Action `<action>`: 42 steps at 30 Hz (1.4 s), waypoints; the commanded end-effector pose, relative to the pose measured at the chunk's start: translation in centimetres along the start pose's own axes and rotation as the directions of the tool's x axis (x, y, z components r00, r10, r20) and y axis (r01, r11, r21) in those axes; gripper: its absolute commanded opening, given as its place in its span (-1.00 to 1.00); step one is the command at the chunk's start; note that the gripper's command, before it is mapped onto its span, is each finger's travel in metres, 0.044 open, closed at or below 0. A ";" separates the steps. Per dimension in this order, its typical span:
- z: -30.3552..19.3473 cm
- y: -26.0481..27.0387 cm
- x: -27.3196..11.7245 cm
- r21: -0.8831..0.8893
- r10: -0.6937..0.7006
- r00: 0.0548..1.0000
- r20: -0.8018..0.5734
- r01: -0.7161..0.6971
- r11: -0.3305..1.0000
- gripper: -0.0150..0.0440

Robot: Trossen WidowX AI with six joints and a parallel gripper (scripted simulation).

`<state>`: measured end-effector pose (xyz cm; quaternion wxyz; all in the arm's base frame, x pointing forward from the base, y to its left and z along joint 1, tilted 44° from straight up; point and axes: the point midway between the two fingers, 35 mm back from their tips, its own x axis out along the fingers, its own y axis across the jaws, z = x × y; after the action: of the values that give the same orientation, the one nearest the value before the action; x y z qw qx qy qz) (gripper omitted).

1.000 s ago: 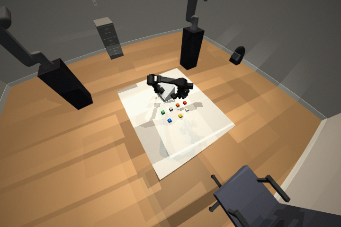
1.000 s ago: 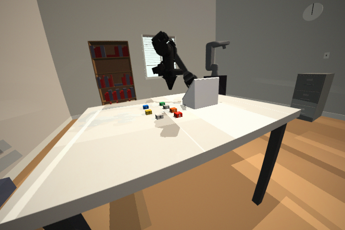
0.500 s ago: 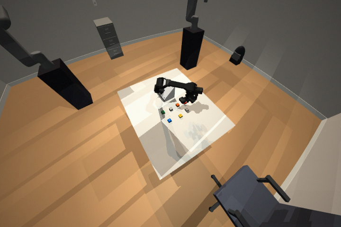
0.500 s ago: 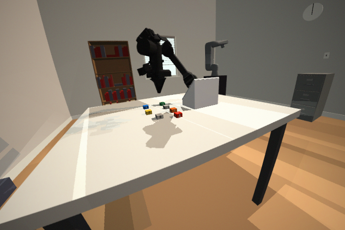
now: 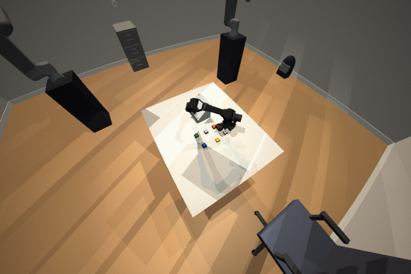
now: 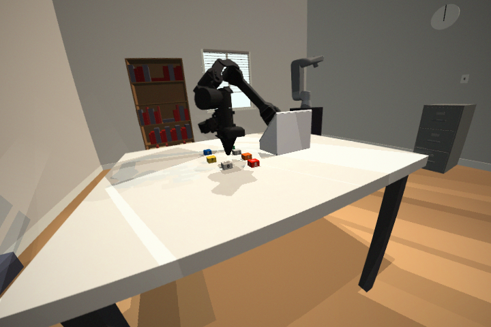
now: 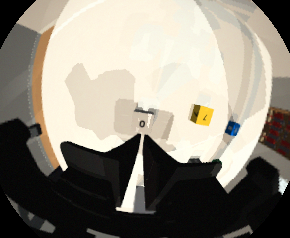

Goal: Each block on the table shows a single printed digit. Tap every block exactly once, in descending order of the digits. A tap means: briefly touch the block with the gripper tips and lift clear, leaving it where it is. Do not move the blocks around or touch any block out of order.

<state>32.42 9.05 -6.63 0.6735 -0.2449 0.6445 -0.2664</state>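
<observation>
My gripper point(image 6: 228, 154) point(image 7: 143, 137) is shut and empty, its tips pointing down just above and beside the white block point(image 5: 225, 132) point(image 6: 226, 165) point(image 7: 142, 122), which shows a 0. No contact shows. A yellow block point(image 5: 217, 140) point(image 6: 211, 159) point(image 7: 204, 115), its digit looking like a 7, lies to the right in the wrist view, with a blue block point(image 5: 204, 145) point(image 6: 206, 152) point(image 7: 232, 128) beyond it. A grey-white block point(image 5: 206, 131) point(image 6: 236, 152), a green block point(image 5: 196, 135), an orange block point(image 5: 213, 126) point(image 6: 246, 156) and a red block point(image 6: 253, 163) complete the group. Their digits are unreadable.
The blocks lie on the white table point(image 5: 167, 142) point(image 6: 292, 200). The arm's grey wedge-shaped base point(image 6: 293, 131) stands behind the orange and red blocks. The arm partly covers the red block in the top view. A chair point(image 5: 293, 226) stands off the table.
</observation>
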 end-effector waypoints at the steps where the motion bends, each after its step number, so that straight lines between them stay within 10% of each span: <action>1: 0.0 -0.1 0.9 -0.005 -0.006 1.000 0.000 0.006 1.000 -0.42; 29: -0.1 -0.1 0.0 -0.005 -0.005 1.000 -0.001 0.005 1.000 -0.42; 42: -7.8 8.0 -8.2 -0.008 0.004 1.000 -0.004 -0.004 1.000 0.73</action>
<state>25.99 19.73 -6.32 0.6783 -0.2495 0.6441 -0.2506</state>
